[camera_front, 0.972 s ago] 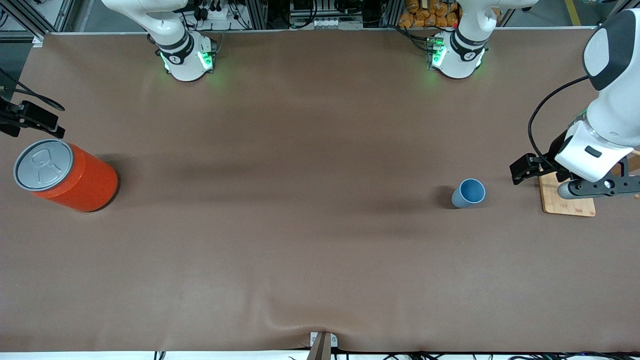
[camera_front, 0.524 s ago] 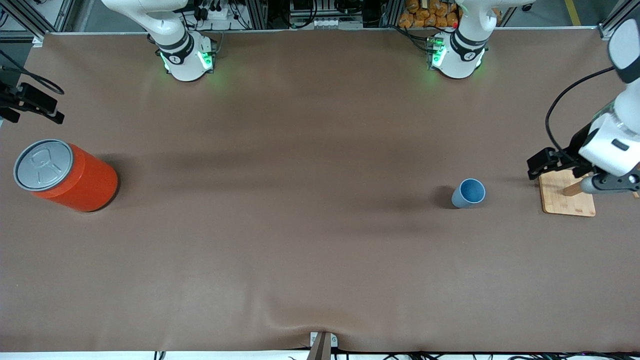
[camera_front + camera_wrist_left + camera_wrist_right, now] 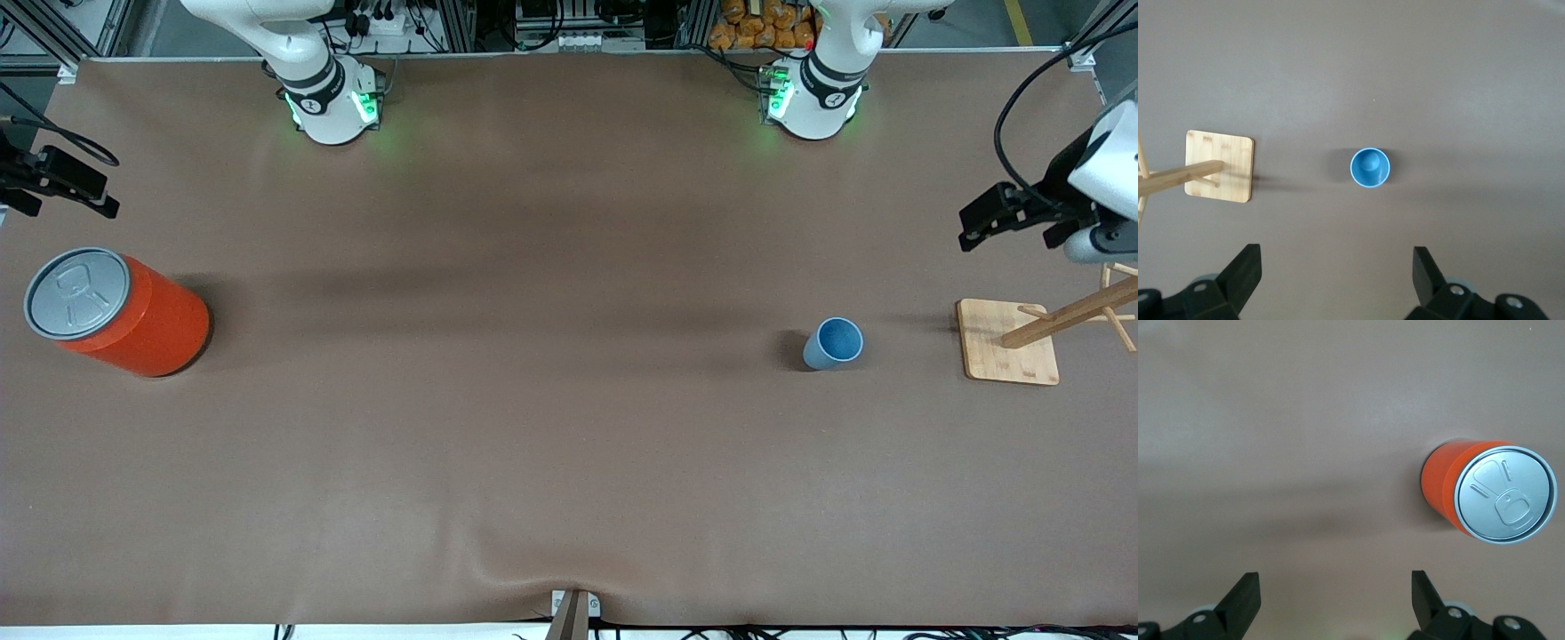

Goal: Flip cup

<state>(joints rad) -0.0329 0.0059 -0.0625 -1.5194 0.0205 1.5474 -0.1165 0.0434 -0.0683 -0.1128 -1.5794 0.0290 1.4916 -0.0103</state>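
Left tool [image 3: 1331, 277] wide open, empty, over cup [image 3: 1370, 167]

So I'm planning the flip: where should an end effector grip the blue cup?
The cup stands upright, mouth up, alone on the table. Probably best to grip its tapered side wall from the side, fingers straddling it, since the wall is bare all round. The open left end effector is nearest.

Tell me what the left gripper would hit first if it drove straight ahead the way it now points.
Probably bare table. The left gripper points down at the brown surface, open, and the cup sits upright close to that line. Depth is unclear, so it might clip the cup's rim first.
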